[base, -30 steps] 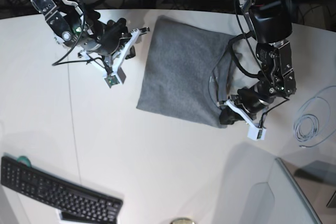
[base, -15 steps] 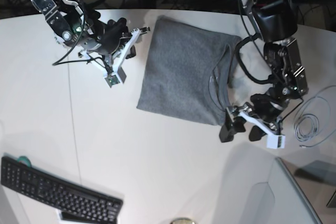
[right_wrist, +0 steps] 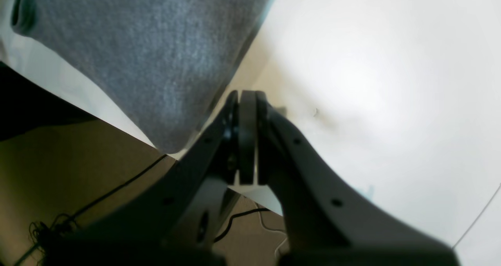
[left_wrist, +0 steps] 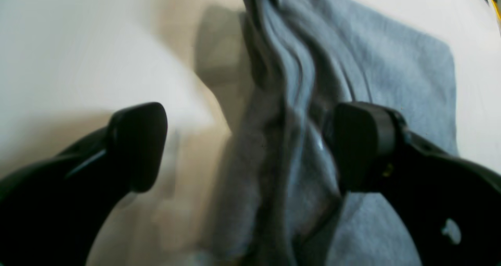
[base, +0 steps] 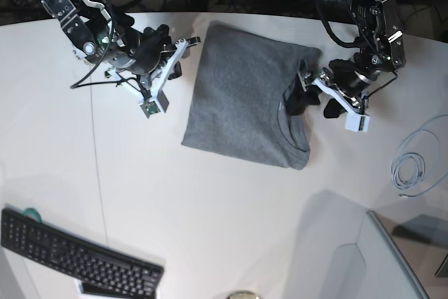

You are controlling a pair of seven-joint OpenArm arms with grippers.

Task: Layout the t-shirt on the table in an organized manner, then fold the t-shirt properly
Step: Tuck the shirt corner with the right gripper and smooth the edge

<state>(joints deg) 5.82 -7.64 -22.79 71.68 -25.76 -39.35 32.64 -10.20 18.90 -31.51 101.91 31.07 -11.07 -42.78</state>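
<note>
The grey t-shirt lies folded into a rough rectangle on the white table, neckline at its right side. My left gripper is open at that right edge, one finger over the fabric by the collar. In the left wrist view the jaws stand wide around the bunched folded edge of the t-shirt, gripping nothing. My right gripper is shut and empty, just left of the shirt's far left corner. The right wrist view shows its shut fingers beside the t-shirt, above the table.
A black keyboard lies at the near left. A coiled pale cable rests at the right edge. A grey panel fills the near right corner. Cables and gear sit beyond the table's far edge.
My left gripper opened, let go of the shirt's near right corner, and moved away along the right edge to the collar. The right arm has not moved.
</note>
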